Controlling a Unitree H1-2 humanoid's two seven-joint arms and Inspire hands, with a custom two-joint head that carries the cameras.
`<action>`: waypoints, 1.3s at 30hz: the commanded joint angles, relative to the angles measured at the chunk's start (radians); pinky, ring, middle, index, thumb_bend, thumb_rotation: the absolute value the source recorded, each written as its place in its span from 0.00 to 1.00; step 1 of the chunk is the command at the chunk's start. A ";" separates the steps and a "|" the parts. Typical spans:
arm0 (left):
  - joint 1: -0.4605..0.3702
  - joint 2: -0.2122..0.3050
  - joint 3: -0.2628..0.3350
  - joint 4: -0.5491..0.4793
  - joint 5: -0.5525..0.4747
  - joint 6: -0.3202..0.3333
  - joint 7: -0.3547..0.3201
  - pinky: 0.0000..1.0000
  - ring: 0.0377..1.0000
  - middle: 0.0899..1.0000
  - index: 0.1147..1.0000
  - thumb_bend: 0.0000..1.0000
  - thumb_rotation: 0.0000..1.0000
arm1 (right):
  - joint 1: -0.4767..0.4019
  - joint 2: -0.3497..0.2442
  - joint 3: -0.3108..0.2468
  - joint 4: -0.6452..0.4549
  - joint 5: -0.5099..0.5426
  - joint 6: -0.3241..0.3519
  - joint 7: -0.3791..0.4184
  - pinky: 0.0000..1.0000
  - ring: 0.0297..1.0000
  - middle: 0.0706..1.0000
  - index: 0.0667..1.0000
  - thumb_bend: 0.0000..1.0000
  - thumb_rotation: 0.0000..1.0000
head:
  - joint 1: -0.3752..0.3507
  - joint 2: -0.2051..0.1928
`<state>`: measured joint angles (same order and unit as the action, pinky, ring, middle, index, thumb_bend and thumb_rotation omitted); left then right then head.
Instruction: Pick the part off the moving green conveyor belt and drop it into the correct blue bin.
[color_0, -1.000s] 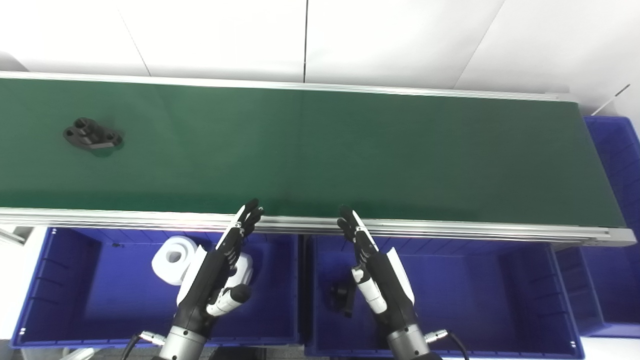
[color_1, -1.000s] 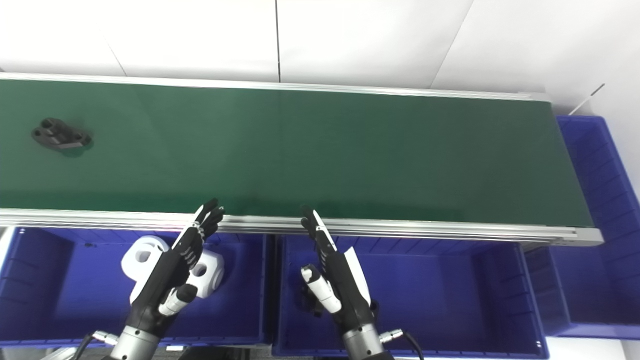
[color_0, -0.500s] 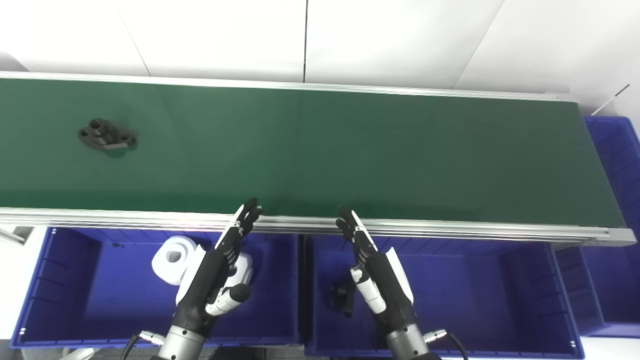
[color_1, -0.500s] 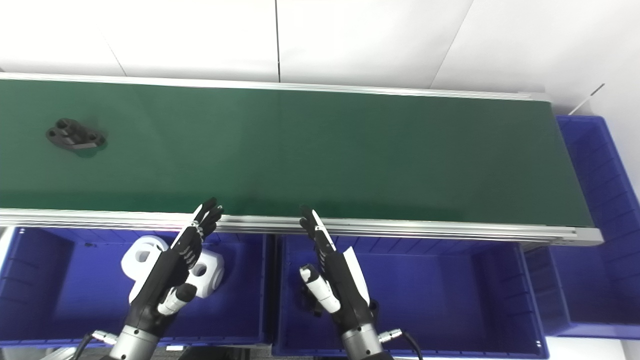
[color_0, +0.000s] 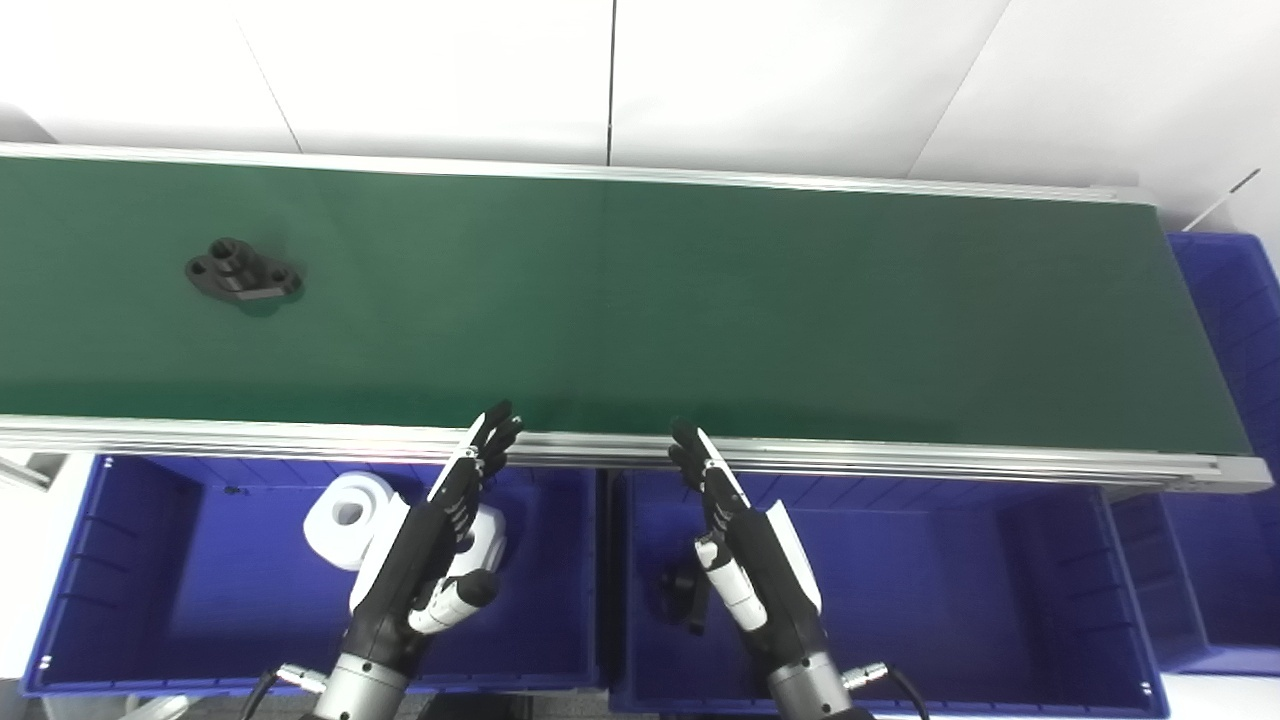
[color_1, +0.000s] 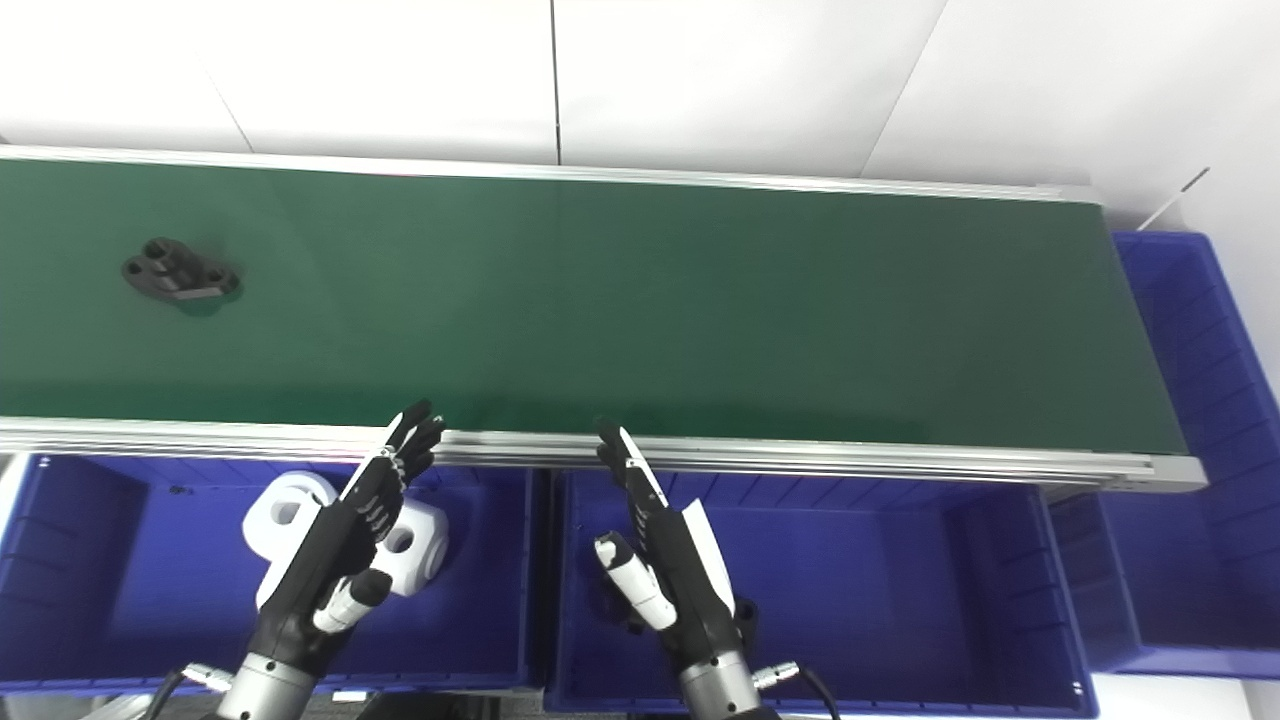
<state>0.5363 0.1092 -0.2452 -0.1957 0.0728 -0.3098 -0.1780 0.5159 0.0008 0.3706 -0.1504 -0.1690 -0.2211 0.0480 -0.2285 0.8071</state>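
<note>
The black part (color_0: 243, 277) lies far left on the green belt (color_0: 700, 300); the left hand (color_0: 425, 560) is nearer, both hands' fingers released, the right hand (color_0: 750, 570) too

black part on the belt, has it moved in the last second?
Yes. The black part has travelled rightward along the green conveyor belt, toward the middle. The belt's rails and the wall seam sit where they were, so the camera did not shift.
</note>
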 joint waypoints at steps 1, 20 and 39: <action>0.003 0.006 0.001 -0.011 -0.004 -0.045 0.005 0.97 0.97 0.95 0.97 0.89 0.88 | 0.008 0.009 0.005 -0.015 0.006 -0.035 -0.001 0.99 0.97 0.98 0.97 0.86 0.96 | -0.004 -0.002; 0.005 0.004 -0.003 -0.007 0.002 -0.046 0.009 0.96 0.97 0.95 0.97 0.92 0.86 | 0.011 0.006 0.004 0.005 0.011 -0.047 -0.010 0.99 0.96 0.98 0.97 0.87 0.96 | 0.038 -0.021; -0.020 -0.005 -0.011 0.108 0.017 -0.122 0.012 0.94 0.96 0.93 0.96 0.92 0.85 | -0.009 -0.006 -0.016 0.116 0.028 -0.133 -0.015 0.97 0.94 0.96 0.96 0.88 0.95 | 0.081 -0.158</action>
<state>0.5236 0.1086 -0.2522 -0.0815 0.0770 -0.3819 -0.1761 0.5119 -0.0063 0.3560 -0.0282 -0.1530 -0.2822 0.0327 -0.1489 0.6491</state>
